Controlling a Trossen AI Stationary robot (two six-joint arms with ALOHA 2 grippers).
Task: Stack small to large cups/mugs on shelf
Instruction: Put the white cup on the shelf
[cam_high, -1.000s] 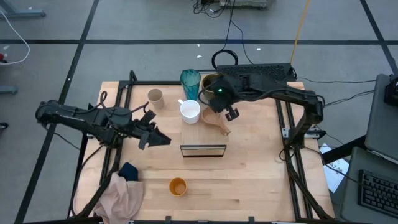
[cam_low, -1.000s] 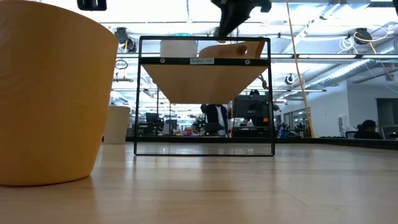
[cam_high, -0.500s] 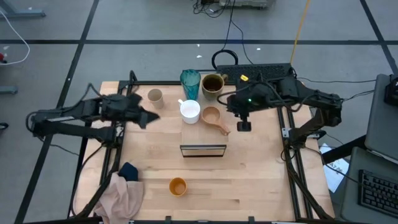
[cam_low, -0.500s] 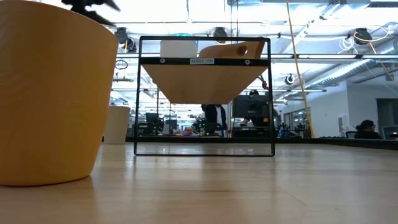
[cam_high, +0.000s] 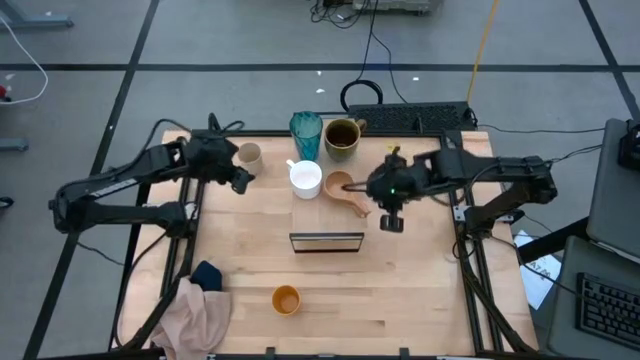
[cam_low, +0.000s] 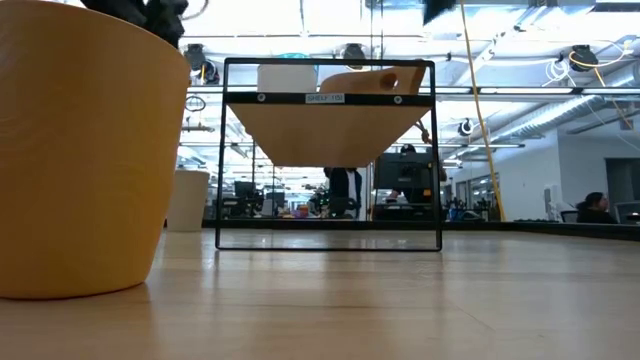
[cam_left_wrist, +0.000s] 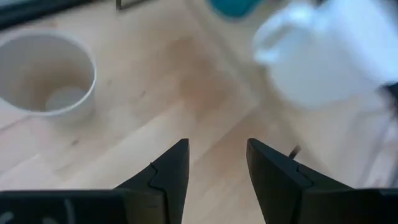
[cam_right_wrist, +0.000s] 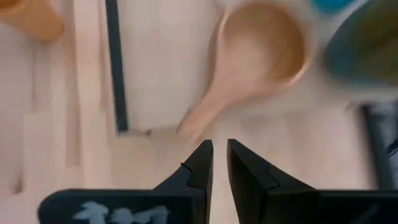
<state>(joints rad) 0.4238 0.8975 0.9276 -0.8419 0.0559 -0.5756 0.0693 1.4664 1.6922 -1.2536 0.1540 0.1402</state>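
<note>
— Where's the left pincer (cam_high: 243, 178)?
— Empty, jaws parted, high over the bench (cam_high: 240, 260), small beige cup (cam_high: 249, 156) just beyond it.
— And the right pincer (cam_high: 390, 221)?
— Nearly closed, empty; tan wooden cup (cam_high: 341, 187) on the shelf (cam_high: 326, 215) beside it.

wooden table (cam_high: 420, 290), shelf (cam_high: 326, 215), orange cup (cam_high: 286, 299), cloth (cam_high: 200, 310)

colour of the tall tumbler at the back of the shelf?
The tall translucent plastic tumbler is teal, clearest in the high view.
</note>
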